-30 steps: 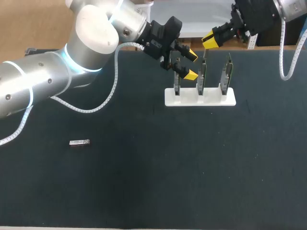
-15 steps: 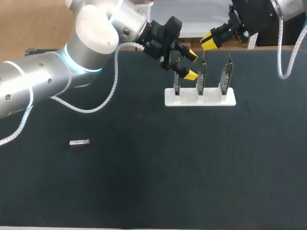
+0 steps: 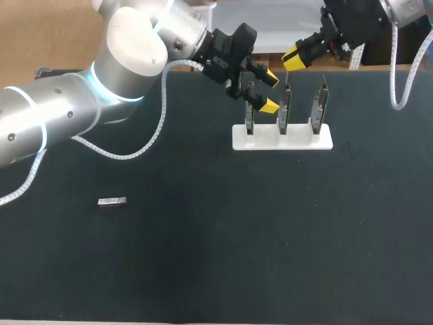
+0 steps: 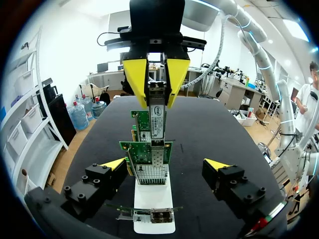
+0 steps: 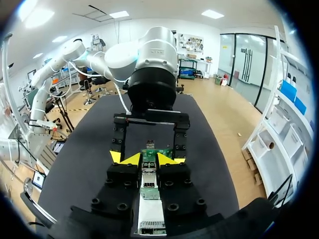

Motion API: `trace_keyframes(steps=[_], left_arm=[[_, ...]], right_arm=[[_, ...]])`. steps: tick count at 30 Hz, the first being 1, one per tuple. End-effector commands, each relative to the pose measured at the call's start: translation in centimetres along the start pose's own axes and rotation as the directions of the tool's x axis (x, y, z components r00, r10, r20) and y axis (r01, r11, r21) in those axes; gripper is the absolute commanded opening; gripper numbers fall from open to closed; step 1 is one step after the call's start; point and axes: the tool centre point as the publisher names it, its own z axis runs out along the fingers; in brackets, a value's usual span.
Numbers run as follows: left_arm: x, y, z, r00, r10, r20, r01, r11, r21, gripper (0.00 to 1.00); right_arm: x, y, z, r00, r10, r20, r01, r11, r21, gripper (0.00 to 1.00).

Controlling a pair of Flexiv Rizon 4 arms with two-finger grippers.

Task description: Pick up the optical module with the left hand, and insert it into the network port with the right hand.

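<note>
Upper right, the right gripper (image 3: pixel 295 57) pinched a slim silver optical module (image 4: pixel 157 112), long axis pointing along its fingers at the green network card (image 4: pixel 142 151). The left gripper (image 3: pixel 270 91) gaped wide, empty.

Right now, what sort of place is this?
Likely a robot bench for network hardware: left arm, right arm, a black table, a white stand of circuit cards, a loose optical module.

Robotics lab, left arm (image 3: pixel 61 122) and right arm (image 3: pixel 406 10) over a black table (image 3: pixel 270 244), white rack (image 3: pixel 298 141) of circuit cards (image 3: pixel 319 101).
</note>
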Motion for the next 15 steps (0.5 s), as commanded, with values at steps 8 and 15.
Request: trace_keyframes(steps=[8,15], left_arm=[[-0.06,0.18,0.02,1.0,-0.001,-0.004,0.001,1.0,0.003,1.0],[-0.06,0.18,0.02,1.0,-0.001,-0.004,0.001,1.0,0.003,1.0]], right_arm=[[0.35,0.01,0.43,1.0,0.002,-0.01,-0.002,1.0,0.009,0.0],[0.54,0.08,0.69,1.0,0.001,-0.015,-0.001,1.0,0.013,0.0]])
